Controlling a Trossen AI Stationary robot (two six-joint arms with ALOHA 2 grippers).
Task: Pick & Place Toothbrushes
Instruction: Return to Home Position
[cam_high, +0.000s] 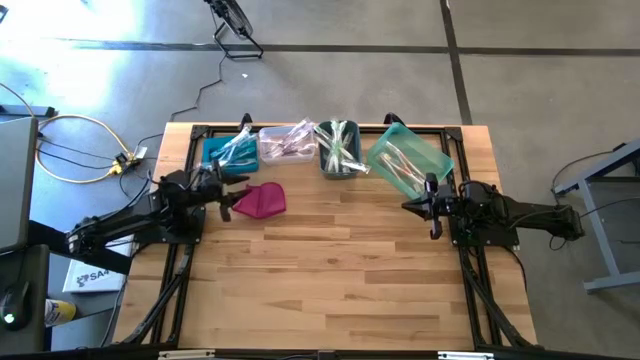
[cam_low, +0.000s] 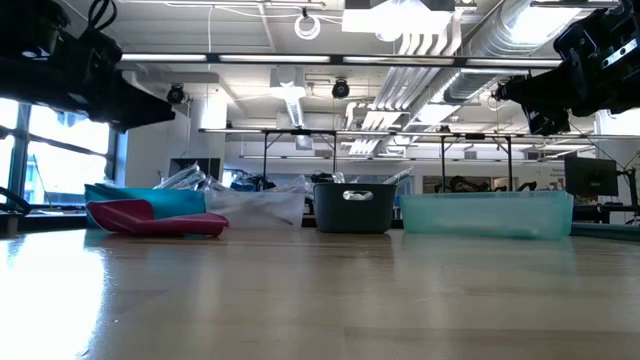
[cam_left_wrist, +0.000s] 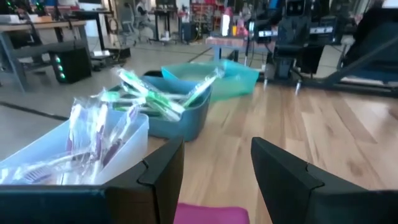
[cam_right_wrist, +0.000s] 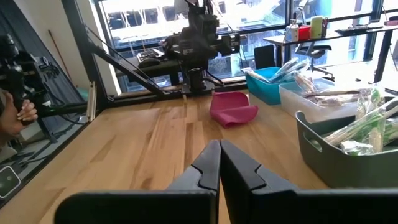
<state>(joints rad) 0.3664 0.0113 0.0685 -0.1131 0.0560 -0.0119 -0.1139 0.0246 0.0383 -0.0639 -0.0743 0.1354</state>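
Along far edge of table (cam_high: 340, 270), left to right: blue bin (cam_high: 214, 150), clear bin (cam_high: 272, 135), grey bin (cam_high: 338, 168), teal bin (cam_high: 432, 158), w/ toothbrushes (cam_high: 338, 145) lying in all 4. Just near of blue bin: magenta pouch (cam_high: 260, 200), flat on wood. At left side, raised off table: left gripper (cam_high: 226, 200), by pouch's left edge, jaws apart, nothing btwn them. At right side, also raised: right gripper (cam_high: 415, 206), just near of teal bin, jaws pressed together, nothing held.

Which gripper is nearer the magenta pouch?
Left. The left gripper hangs just beside the magenta pouch, fingers open toward it; the right gripper is far off, by the teal bin.
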